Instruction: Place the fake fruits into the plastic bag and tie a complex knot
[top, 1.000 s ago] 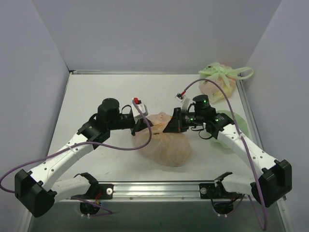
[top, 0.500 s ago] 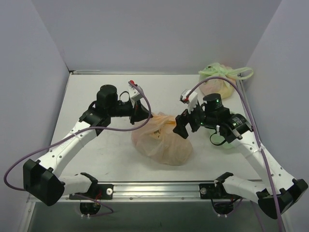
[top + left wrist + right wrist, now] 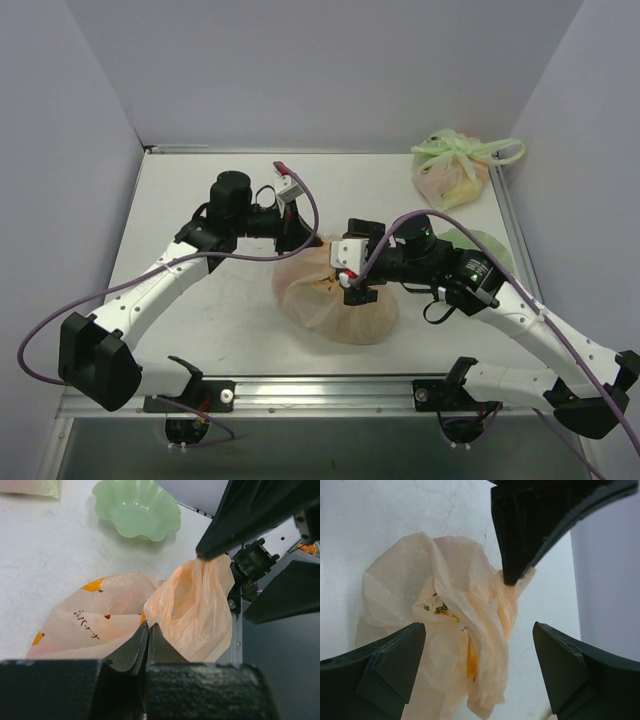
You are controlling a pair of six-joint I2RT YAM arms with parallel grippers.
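Since a second ago the right gripper (image 3: 478, 626) has let go of the plastic bag (image 3: 335, 305) and risen a little, turning in place over the bag's top. Its jaws now stand wide apart, one on either side of the crumpled film, pinching nothing. Over the same second the left gripper (image 3: 148, 632) has pulled back a little towards the bag's far-left corner. Its jaws are pressed together on a gathered strip of the peach film, which runs taut from the bag's top edge up to the fingertips.

From my left wrist camera, that strip fans out into a loose ear of film that ends right against one black finger of the right gripper — I cannot tell whether they touch. The bag itself sits slumped on the white table (image 3: 200, 200) between the two arms, rounded and full-looking, with small yellow-orange prints on its side.

Through a gap in the folds at the bag's top, my right wrist camera shows a speck of dark green and some orange — the fake fruits (image 3: 436, 608), inside the bag.

Well beyond the bag, at its far right, a pale green bag (image 3: 450, 170) with tied green handles sits in the table's corner. A light green bowl (image 3: 137, 507) with a wavy edge lies just right of the peach bag.
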